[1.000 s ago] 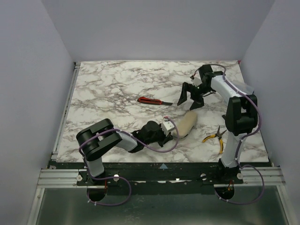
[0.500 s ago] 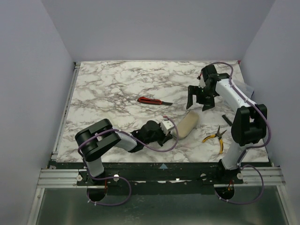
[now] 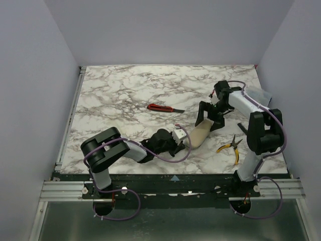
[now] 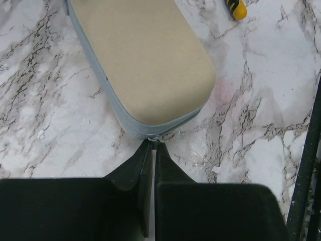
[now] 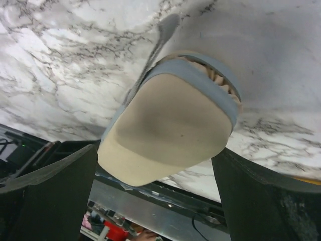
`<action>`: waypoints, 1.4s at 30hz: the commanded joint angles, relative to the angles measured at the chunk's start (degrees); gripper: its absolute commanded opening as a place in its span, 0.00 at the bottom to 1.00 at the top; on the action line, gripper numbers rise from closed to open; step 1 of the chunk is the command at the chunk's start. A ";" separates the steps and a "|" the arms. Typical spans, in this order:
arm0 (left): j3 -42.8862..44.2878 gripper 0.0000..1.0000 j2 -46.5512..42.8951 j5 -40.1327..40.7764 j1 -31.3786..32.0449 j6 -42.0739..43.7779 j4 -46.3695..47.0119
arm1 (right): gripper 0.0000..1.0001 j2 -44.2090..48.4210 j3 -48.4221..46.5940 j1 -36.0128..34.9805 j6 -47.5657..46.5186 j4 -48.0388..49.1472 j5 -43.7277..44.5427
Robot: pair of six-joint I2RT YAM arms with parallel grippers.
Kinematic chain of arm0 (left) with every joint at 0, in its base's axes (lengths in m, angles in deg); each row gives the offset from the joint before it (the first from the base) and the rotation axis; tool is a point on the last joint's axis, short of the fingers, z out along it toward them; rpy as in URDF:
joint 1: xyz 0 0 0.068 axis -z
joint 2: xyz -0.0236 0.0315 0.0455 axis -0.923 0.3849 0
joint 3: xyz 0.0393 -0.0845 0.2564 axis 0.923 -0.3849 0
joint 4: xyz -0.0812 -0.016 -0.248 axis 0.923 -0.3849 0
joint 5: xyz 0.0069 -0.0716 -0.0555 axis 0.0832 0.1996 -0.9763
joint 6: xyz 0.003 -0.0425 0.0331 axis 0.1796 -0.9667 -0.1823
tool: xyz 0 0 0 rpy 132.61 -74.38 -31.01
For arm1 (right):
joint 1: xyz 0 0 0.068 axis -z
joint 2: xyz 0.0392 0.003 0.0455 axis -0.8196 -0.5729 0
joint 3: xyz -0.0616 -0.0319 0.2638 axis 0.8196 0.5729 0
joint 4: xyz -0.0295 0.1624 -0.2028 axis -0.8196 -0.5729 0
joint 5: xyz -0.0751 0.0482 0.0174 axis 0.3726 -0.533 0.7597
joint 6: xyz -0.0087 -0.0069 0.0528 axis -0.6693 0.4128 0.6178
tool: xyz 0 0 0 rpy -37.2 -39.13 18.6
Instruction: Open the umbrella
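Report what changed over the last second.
The right pincer came down toward the near side and now straddles the far end of the beige folded umbrella, jaws wide open, not gripping. Unchanged: the left pincer shut at the umbrella's near end, the red-handled cutter, the yellow-handled pliers.

Left wrist view: umbrella point(image 4: 145, 60) runs off the top edge, far end unseen. Pliers point(image 4: 235, 7) show only a yellow handle tip at that same edge. Left gripper point(image 4: 152, 144) is closed on a small metallic bit at the umbrella's near end, too tiny to name. Top view: the white wrist camera point(image 3: 178, 134) sits beside that end and the pinch. Right wrist view: the right gripper point(image 5: 154, 150) fingers are cut off by both lower corners; clutter point(image 5: 125, 228) low in the frame is blurred, unreadable. Dark strip point(image 3: 242, 128) beside the right arm is too small to identify.
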State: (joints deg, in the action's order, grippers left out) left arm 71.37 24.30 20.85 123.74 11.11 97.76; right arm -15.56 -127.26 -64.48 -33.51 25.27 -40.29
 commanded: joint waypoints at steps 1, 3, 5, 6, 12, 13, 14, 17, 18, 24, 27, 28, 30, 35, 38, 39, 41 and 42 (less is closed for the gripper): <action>1.81 0.00 0.78 -2.69 0.49 0.33 2.80 | 0.90 -2.96 2.85 -0.06 1.79 6.30 -4.64; 1.56 0.00 0.56 -1.51 0.40 -1.01 2.31 | 0.76 -4.32 4.27 -0.06 1.23 7.23 -2.61; 1.05 0.00 0.12 -0.29 -0.07 -2.64 1.55 | 0.65 -5.59 5.09 -0.06 -0.18 7.85 -0.44; 0.56 0.00 -0.23 -0.27 -0.41 -3.39 1.46 | 0.60 -5.96 5.45 -0.06 -1.09 8.31 0.24; -1.15 0.00 -1.99 -0.67 -4.74 -10.04 0.81 | 0.31 -5.99 5.90 -0.06 -5.73 10.97 2.76; -1.04 0.00 -2.02 -0.75 -5.72 -11.26 0.53 | 0.27 -5.86 5.64 -0.06 -6.31 11.26 3.06; -0.93 0.00 -1.93 -1.35 -7.10 -12.74 0.40 | 0.23 -5.85 5.55 -0.06 -6.81 11.57 3.37; -0.43 0.00 -1.67 -3.11 -10.07 -15.62 -0.22 | 0.15 -5.85 5.09 -0.06 -7.39 12.13 3.54; -0.18 0.00 -1.58 -3.36 -10.89 -16.12 -0.55 | 0.10 -5.85 5.06 -0.06 -7.35 12.44 3.48; 1.26 0.00 -1.36 -5.47 -11.42 -13.27 -1.76 | 0.00 -6.15 4.75 -0.11 -9.02 15.11 1.97; 0.72 0.00 -1.74 -6.09 -11.37 -10.99 -1.58 | 0.00 -6.82 3.68 -0.11 -10.78 15.12 1.47; 0.49 0.00 -2.00 -6.31 -11.37 -10.00 -1.46 | 0.00 -6.97 3.51 -0.11 -11.95 15.14 0.57; -0.09 0.00 -2.38 -6.53 -11.36 -8.39 -0.80 | 0.00 -7.20 3.06 -0.10 -13.78 14.99 -1.01; 1.93 0.00 -2.13 -5.27 -10.71 -6.27 -1.88 | 0.00 -8.07 1.77 -0.82 -17.45 13.43 -4.46; 4.47 0.00 -1.03 -5.06 -10.65 -6.19 -3.62 | 0.00 -8.08 1.64 -1.24 -20.61 12.82 -5.38; 5.20 0.00 -0.55 -5.02 -10.63 -6.30 -4.25 | 0.00 -8.01 1.59 -1.35 -21.14 12.72 -5.75; 6.92 0.00 0.38 -4.41 -10.68 -6.72 -5.89 | 0.00 -7.83 1.55 -1.55 -21.94 12.35 -6.18; 7.76 0.00 0.90 -4.17 -10.68 -7.03 -6.73 | 0.00 -7.75 1.48 -1.72 -22.37 12.17 -6.37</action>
State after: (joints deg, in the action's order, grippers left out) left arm 74.74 23.31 13.73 113.49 3.29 93.76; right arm -21.13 -126.13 -65.26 -46.69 36.83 -52.01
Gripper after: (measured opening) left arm 0.012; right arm 0.144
